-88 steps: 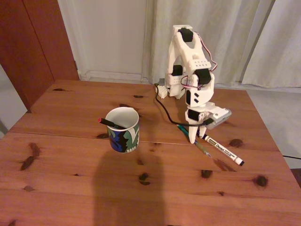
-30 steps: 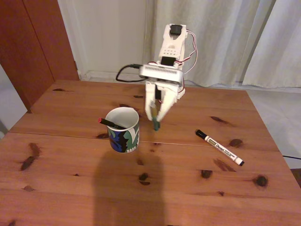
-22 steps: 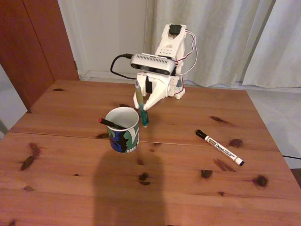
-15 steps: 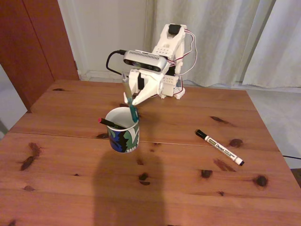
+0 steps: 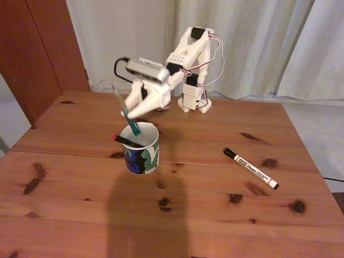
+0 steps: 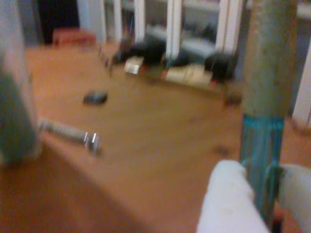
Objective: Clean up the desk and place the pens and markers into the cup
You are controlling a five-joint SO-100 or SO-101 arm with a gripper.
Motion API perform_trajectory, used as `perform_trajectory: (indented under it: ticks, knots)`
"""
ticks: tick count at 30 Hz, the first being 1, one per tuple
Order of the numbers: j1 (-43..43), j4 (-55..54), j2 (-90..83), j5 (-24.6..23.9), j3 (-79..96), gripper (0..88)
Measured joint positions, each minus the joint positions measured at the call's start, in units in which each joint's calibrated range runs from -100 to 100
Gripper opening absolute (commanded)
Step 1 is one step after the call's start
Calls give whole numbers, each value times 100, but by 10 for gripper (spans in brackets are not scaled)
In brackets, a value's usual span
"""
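Teal pen [image 5: 127, 114] hangs tilted over the cup [image 5: 140, 148], pinched in the gripper [image 5: 129, 114]. Released now, it should drop into the cup.

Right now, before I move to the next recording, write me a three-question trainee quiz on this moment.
1. True or false: the gripper is shut on the teal pen, whose lower tip hangs over the cup's opening in the fixed view.
2. Multiple choice: where is the white marker? A) inside the cup B) flat on the desk, to the right of the cup in the fixed view C) between the gripper's fingers
3. Fill in: the black pen with the red tip leans on the cup's ____.

Key: 1 true; 2 B; 3 rim.
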Motion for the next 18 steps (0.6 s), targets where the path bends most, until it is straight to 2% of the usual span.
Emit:
perform_trajectory:
  ticks: [3,5,15,18]
  knots:
    - [44,0,0,0,119,146]
    - [66,0,-8,24,178,171]
    - [-15,0,-17,166,306,173]
    - [-337,0,-17,166,255,131]
